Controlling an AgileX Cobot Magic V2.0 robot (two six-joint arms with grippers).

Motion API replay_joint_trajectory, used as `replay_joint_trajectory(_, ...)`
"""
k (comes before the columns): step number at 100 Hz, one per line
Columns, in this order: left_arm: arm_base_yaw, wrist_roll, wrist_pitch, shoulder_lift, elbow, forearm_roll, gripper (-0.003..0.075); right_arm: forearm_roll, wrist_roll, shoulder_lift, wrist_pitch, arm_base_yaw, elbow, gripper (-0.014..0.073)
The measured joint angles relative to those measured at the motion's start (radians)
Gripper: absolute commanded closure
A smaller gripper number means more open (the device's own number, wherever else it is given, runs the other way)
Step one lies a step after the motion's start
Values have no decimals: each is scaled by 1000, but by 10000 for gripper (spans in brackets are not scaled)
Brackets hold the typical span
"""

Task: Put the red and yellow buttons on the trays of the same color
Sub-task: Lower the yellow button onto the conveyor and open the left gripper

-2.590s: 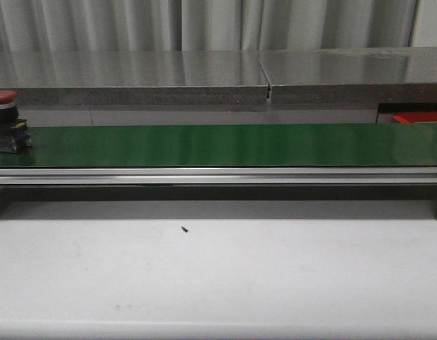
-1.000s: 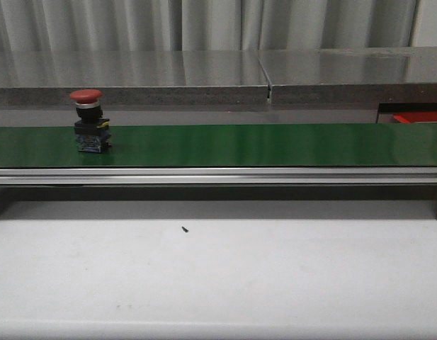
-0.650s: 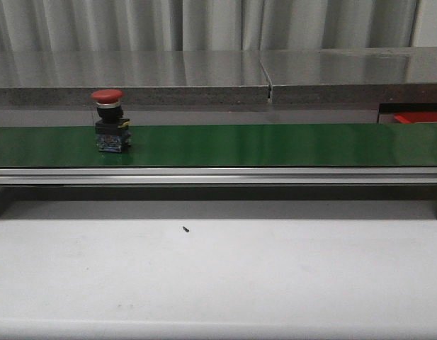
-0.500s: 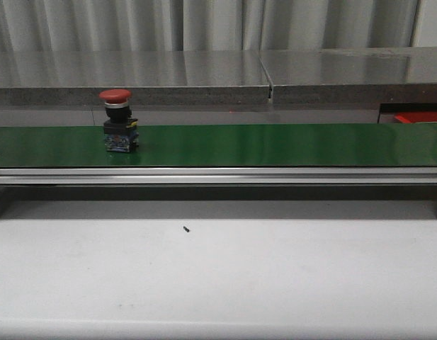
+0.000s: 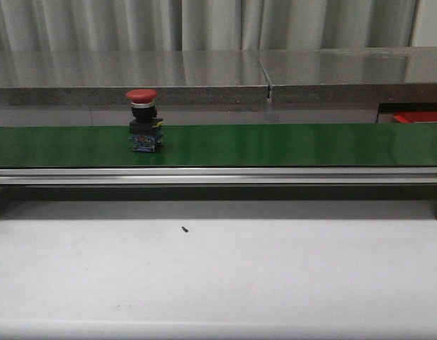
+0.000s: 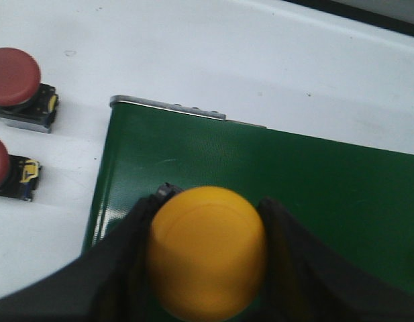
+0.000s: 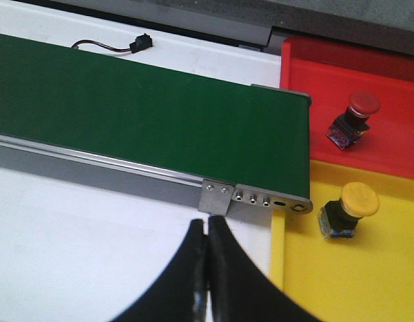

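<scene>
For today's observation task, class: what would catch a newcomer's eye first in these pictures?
A red button stands upright alone on the long green belt, left of its middle. The left hand is shut on a big yellow button over the belt's end. Past the other end, a red tray and a yellow tray each hold one matching button.

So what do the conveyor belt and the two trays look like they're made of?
Conveyor belt: smooth green rubber or PVC by its soft sheen, edged by a brushed metal rail. Red tray and yellow tray: probably moulded plastic, with uniform matte colour and raised rims.
</scene>
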Motion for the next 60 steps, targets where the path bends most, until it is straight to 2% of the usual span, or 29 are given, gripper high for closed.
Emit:
replay_joint_trajectory(26, -22, 2, -6, 71, 1, 6, 738, 0, 0, 0, 0, 0, 0, 659)
replay_joint_trajectory(35, -22, 2, 3, 81, 2, 11, 701, 0, 0, 0, 0, 0, 0, 659)
replay_joint_trajectory(45, -24, 2, 6, 81, 2, 11, 545, 0, 0, 0, 0, 0, 0, 659)
replay_joint_trajectory(55, -24, 2, 13, 81, 2, 9, 286, 0, 0, 0, 0, 0, 0, 659)
replay_joint_trajectory(60, -25, 2, 13, 81, 2, 9, 181, 0, 0, 0, 0, 0, 0, 659)
